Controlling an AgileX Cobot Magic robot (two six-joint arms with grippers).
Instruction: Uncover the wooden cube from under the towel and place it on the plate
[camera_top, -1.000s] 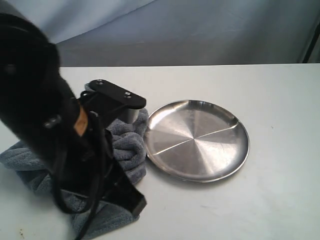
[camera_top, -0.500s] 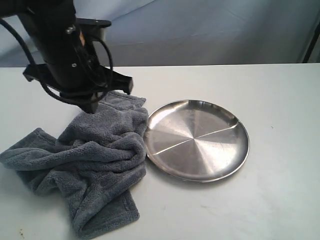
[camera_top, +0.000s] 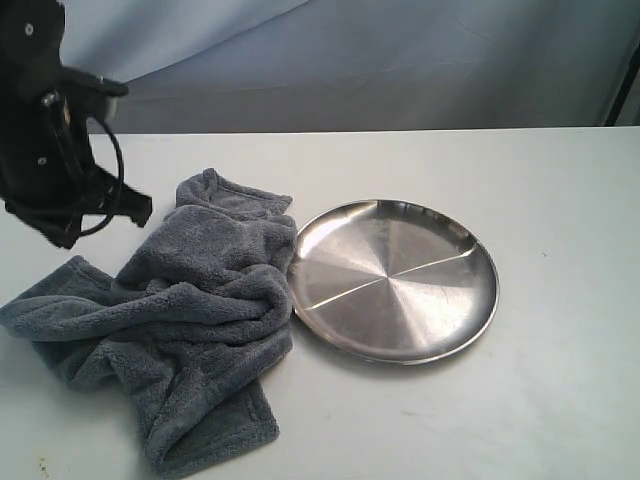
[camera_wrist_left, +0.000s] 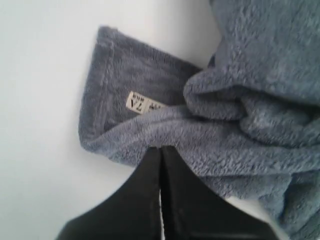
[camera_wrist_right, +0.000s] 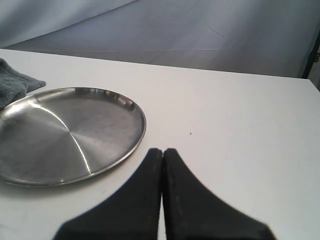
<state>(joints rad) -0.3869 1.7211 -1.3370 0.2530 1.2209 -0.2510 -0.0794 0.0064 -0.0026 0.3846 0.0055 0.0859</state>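
Exterior view: towel heaped in thick folds at 9 o'clock of the plate, touching its rim there and spilling toward 7 o'clock on the white table. No wooden cube showing in any view; judged hidden somewhere under the folds (cannot tell which bulge). Plate bare and shiny, nothing on it. Black left arm hanging at about 10 o'clock of the towel heap, clear of the cloth. Left wrist view: left gripper pinched fully together, holding nothing, tips held high above a hemmed flap with a small white label. Right wrist view: right gripper likewise closed and empty, well away from the plate, with only a towel corner visible at the plate's far side. Handling guess: towel soft, limp, plush, light but bulky. Likely to drape, stretch and drag rather than lift as one piece, so probably best pinched deep on a raised ridge or the stitched hem, then peeled away toward 9 o'clock, not over the plate. Risk of dragging or tipping the cube along with it. Cube likely rigid, light, flat-faced, fairly grippy wood; take across two opposite faces, mid-height. Steel plate slick and easily nudged, so set down gently near the centre.
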